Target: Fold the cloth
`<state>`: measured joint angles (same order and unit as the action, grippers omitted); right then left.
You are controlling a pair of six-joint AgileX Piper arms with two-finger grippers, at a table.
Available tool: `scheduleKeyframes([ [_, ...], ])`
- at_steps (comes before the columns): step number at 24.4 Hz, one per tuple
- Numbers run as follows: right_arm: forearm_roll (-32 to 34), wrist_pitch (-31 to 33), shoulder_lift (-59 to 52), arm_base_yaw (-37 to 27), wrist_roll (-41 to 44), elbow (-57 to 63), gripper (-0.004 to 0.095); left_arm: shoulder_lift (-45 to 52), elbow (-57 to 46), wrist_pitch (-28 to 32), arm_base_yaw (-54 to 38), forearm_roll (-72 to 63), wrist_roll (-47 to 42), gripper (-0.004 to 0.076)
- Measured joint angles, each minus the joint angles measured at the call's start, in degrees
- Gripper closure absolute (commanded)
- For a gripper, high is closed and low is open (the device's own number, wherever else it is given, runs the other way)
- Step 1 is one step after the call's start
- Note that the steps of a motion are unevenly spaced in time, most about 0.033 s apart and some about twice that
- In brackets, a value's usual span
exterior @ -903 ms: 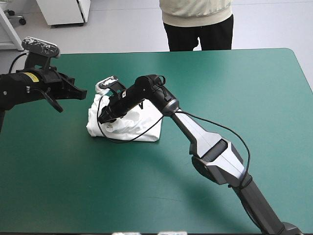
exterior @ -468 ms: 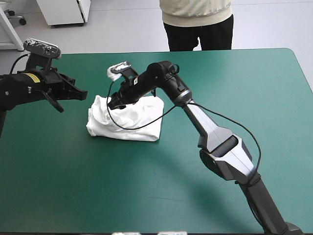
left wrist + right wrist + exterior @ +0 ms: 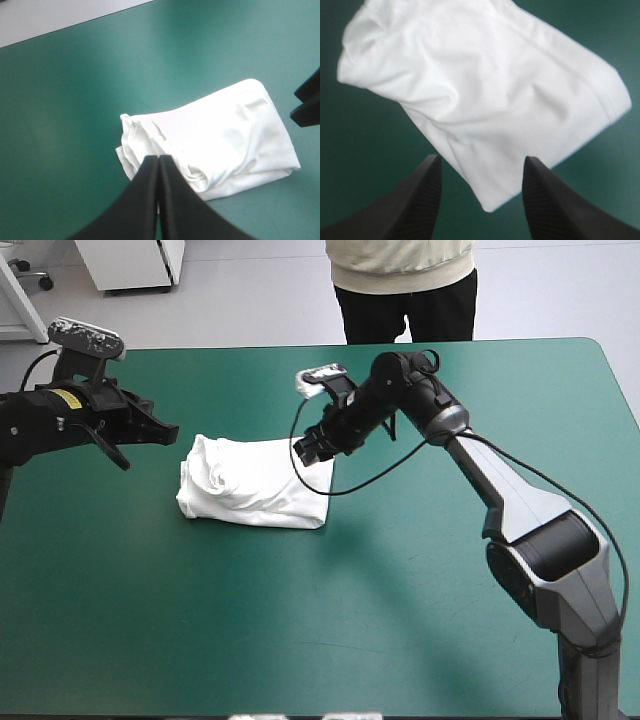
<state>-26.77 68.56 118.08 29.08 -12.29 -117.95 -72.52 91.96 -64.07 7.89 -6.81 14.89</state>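
The white T-shirt (image 3: 255,482) lies as a folded bundle on the teal-green cover, left of the table's middle. My right gripper (image 3: 310,448) hovers open just above the bundle's far right corner, nothing between its fingers. In the right wrist view the T-shirt (image 3: 485,95) fills the space ahead of the open right gripper (image 3: 481,164). My left gripper (image 3: 168,430) stays shut and empty, a short way left of the bundle. In the left wrist view the shut left gripper (image 3: 159,158) points at the T-shirt (image 3: 225,135); the right gripper (image 3: 306,102) shows beyond it.
Bare teal-green cover (image 3: 380,600) stretches in front of the bundle and to its right. The table's far edge (image 3: 500,341) runs behind the right arm, and the left edge lies under the left arm.
My right gripper has drawn back from over the bundle's left part toward the right and far side. The T-shirt now lies uncovered and flatter. The left arm has not moved.
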Motion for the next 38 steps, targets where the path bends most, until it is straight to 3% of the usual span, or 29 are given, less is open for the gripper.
scheduleKeyframes([
  [3,-9.1,-8.0,-4.8,-5.1,-5.3,15.8,0.0420,0.1,0.0,0.2,0.0,-0.1,0.0,0.0733],
  [4,-16.1,-11.1,-5.6,-7.7,-9.6,21.6,0.0401,0.1,0.0,0.3,0.0,-0.1,0.0,0.0733],
  [6,-23.7,-13.9,-4.7,-9.8,-15.0,26.7,0.0360,0.1,0.0,0.4,0.0,-0.1,0.0,0.0733],
  [9,-28.1,-15.8,-1.2,-9.6,-18.8,28.4,0.0373,0.1,0.0,0.4,0.0,-0.2,0.0,0.0733],
  [11,-31.4,-16.8,0.8,-8.9,-20.3,28.4,0.0426,0.1,0.0,0.4,0.0,-0.2,0.0,0.0733],
  [15,-35.2,-18.3,3.6,-8.4,-22.2,28.3,0.0624,0.1,0.0,0.4,0.0,-0.2,0.0,0.0733],
  [18,-35.2,-18.2,4.8,-7.9,-22.9,27.2,0.0918,0.1,0.0,0.4,0.0,-0.3,0.1,0.0733],
  [24,-32.0,-17.5,4.1,-8.7,-23.4,26.8,0.0903,0.1,0.0,0.4,0.0,-0.4,0.1,0.0733],
  [28,-22.7,-16.6,0.0,-12.2,-20.2,26.9,0.0903,0.1,0.0,0.4,0.0,-0.4,0.1,0.0733],
  [34,-9.0,-13.6,-8.3,-22.5,-14.0,29.3,0.0903,0.1,0.0,0.4,0.0,-0.5,0.2,0.0733],
  [38,-2.2,-11.1,-12.8,-32.7,-10.8,32.4,0.0903,0.1,0.0,0.7,0.0,-0.5,0.2,0.0733],
])
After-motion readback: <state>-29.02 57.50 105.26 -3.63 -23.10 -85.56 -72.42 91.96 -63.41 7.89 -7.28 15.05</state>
